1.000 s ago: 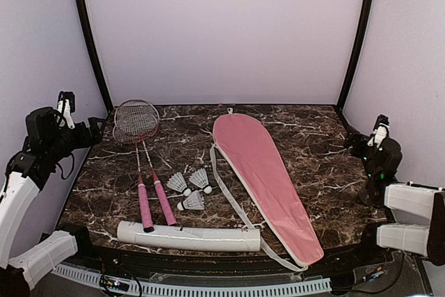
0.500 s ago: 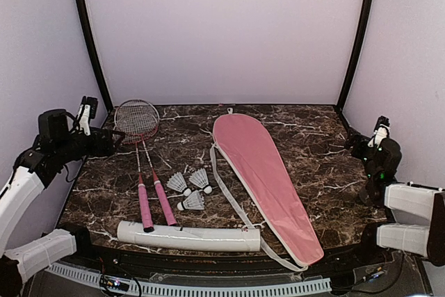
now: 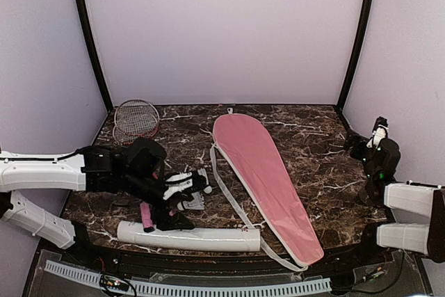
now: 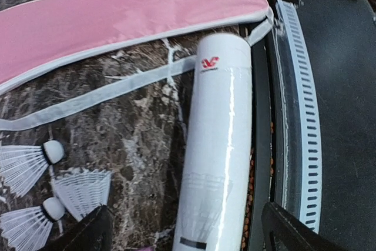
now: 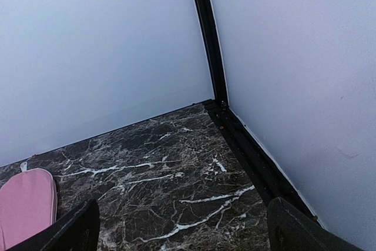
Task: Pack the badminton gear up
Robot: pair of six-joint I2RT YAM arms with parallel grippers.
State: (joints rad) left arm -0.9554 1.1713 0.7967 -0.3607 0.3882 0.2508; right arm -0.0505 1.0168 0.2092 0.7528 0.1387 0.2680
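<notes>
The white tube (image 4: pixel 217 145) lies flat along the near edge of the surface (image 3: pixel 313 144), and the left gripper (image 4: pixel 185 213) hangs low over its middle, facing along its length. In the left wrist view the tube's body sits between the 2 dark fingers (image 4: pixel 88 233). They stand wide apart, touching nothing and holding nothing.

3 shuttlecocks (image 4: pixel 23 163) lie on their sides just beside the tube, on its far side, and 2 of them show round corks turned toward it. The pink bag (image 3: pixel 264 172) lies slantwise in the middle of the surface, its narrow end near the tube's right end. Its grey strap (image 4: pixel 106 95) runs across the marble and reaches the tube's side. The 2 rackets (image 3: pixel 135 119) show their red heads at the far left. The left arm (image 3: pixel 118 168) covers most of their shafts, and a bit of pink handle shows against the tube.

The tube has little room toward the front: a black rim and a white slotted strip (image 4: pixel 305 145) run right beside it.

The right gripper (image 5: pixel 183 216) is held up at the right edge, its fingers spread wide with nothing between them. It faces bare marble that reaches the far right corner post (image 5: pixel 205 33), with only the bag's rounded end at the left of that view.
</notes>
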